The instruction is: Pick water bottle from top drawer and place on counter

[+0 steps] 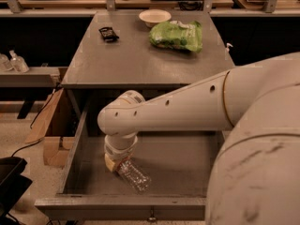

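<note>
The water bottle [134, 176], clear and ribbed, lies on its side on the floor of the open top drawer [187, 165], near the front left. My gripper [115, 162] reaches down into the drawer from the white arm and sits right at the bottle's upper left end, touching or nearly touching it. The bottle's cap end is hidden behind the gripper. The grey counter [136, 60] lies directly behind and above the drawer.
On the counter are a green bag [177, 35], a white bowl [154, 17] and a small black object [108, 33]. Pump bottles [14, 62] stand on a bench at left. A cardboard box [51, 125] sits left of the drawer. The drawer knob [151, 218] is at the front.
</note>
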Action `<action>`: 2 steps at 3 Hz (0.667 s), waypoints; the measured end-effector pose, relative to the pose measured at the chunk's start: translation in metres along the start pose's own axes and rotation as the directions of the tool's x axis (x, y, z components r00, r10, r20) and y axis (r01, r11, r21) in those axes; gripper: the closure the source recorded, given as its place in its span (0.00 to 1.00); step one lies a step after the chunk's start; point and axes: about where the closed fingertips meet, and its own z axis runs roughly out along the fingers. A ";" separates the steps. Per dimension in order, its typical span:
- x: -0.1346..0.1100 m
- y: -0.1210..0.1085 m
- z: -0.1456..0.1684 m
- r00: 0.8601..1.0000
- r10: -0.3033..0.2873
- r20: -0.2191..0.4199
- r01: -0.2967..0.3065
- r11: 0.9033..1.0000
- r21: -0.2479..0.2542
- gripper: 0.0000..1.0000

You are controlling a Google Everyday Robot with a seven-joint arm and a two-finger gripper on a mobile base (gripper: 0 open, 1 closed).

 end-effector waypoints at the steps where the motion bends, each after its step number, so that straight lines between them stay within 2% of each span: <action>1: 0.000 0.000 0.000 1.000 -0.001 0.000 0.001 1.000 0.000 1.00; 2: 0.001 -0.017 -0.031 0.996 -0.079 0.052 0.078 0.997 0.022 1.00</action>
